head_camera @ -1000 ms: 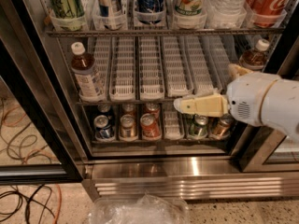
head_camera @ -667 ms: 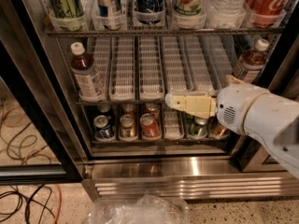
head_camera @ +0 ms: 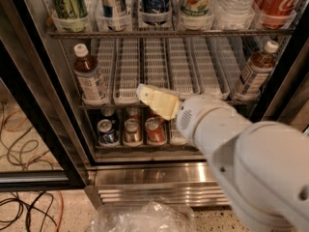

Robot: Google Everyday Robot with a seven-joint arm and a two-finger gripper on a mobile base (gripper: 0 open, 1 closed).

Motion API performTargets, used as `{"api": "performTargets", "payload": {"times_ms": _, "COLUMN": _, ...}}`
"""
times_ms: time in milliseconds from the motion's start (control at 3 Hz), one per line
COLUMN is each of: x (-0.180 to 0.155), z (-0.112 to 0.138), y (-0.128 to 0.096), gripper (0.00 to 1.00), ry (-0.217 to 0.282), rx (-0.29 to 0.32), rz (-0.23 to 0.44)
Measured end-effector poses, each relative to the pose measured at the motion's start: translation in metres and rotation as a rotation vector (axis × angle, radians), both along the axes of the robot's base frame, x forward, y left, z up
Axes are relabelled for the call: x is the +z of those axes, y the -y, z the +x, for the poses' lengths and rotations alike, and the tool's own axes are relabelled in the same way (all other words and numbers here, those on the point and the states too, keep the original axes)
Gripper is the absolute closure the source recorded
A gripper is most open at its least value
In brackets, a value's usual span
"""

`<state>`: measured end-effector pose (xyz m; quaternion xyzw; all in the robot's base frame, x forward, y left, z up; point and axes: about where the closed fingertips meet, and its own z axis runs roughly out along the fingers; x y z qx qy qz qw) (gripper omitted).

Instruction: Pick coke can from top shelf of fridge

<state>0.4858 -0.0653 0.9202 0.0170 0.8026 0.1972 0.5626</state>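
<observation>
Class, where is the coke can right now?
The coke can stands top right in the camera view, on the top shelf, beside a clear bottle; the gripper is lower, at the middle rack.

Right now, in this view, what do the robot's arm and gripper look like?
The gripper, in front of the white slotted trays, is pale yellow and blocky. Behind it the arm is smooth white, in rounded bulging segments; the wrist shell has a patch of small holes, the larger segment a few dark dots. No cables or lettering show.
</observation>
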Motion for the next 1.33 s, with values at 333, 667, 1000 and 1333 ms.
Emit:
{"api": "performTargets", "payload": {"times_ms": 333, "x": 0.006, "z": 0.0, "y": 0.013, "gripper": 0.0, "ry": -0.002, "rx": -0.099, "rz": 0.009}}
{"api": "performTargets", "payload": {"times_ms": 667, "x": 0.009, "z": 0.001, "y": 0.01, "gripper": 0.0, "ry": 0.008, "rx": -0.109, "rz": -0.002}}
{"api": "performTargets", "payload": {"times_ms": 1000, "x": 0.034, "z": 0.017, "y": 0.022, "gripper": 0.0, "ry": 0.071, "rx": -0.186, "rz": 0.038}}
{"api": "performTargets", "payload": {"times_ms": 1333, "x": 0.048, "z": 0.029, "y": 0.046, "gripper": 0.0, "ry": 0.152, "rx": -0.265, "rz": 0.088}}
